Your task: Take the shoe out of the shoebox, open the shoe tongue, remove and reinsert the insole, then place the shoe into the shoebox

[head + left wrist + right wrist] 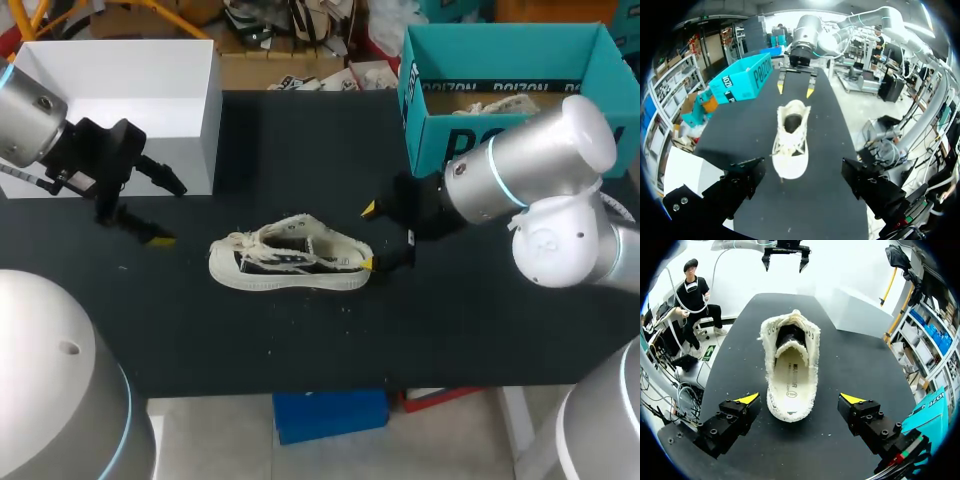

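Observation:
A cream low-top shoe (290, 262) lies on its sole mid-table, toe toward my left arm and heel toward my right. Its tongue stands up and the pale insole (790, 382) shows inside. My right gripper (368, 237) is open at the heel. In the right wrist view the heel of the shoe (790, 365) sits between that gripper's (800, 399) spread fingers without touching them. My left gripper (170, 213) is open, a short way off the toe. In the left wrist view the shoe (790, 137) lies ahead of the left gripper (802, 167), with the right gripper (796, 90) beyond it. The teal shoebox (440, 140) stands open at the back right.
A white open box (190, 120) stands at the back left, close behind my left gripper. The black table's front edge (300, 385) runs well in front of the shoe. Small crumbs lie around the shoe.

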You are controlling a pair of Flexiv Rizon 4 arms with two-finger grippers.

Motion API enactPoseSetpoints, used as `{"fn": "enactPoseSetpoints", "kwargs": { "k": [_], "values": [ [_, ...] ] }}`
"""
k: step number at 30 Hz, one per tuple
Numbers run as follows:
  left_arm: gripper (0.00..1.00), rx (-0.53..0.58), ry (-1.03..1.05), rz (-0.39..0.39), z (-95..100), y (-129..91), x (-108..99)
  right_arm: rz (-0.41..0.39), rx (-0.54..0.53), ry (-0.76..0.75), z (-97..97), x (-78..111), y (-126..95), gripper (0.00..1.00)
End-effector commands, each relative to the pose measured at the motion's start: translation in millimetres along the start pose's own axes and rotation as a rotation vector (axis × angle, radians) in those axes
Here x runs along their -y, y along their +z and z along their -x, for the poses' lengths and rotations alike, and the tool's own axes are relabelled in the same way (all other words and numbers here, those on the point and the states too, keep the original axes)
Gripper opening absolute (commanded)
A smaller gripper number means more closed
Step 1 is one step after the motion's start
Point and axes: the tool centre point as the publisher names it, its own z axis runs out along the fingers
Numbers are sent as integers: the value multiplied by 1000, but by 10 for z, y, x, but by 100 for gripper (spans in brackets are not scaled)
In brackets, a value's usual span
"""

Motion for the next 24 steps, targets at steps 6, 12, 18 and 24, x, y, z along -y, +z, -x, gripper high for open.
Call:
{"fn": "enactPoseSetpoints", "kwargs": {
  "k": [6, 12, 18, 24],
  "values": [
    [100, 2, 2, 0, 2, 15, -9, 40, -25, 17, -112, -12, 330, 100],
    [100, 2, 2, 0, 2, 15, -9, 47, -34, 30, -158, 3, 388, 100],
    [100, 2, 2, 0, 2, 15, -9, 57, -42, 38, -161, 25, 458, 100],
    [100, 2, 2, 0, 2, 15, -9, 68, -44, 52, -175, 76, 513, 100]
  ]
}}
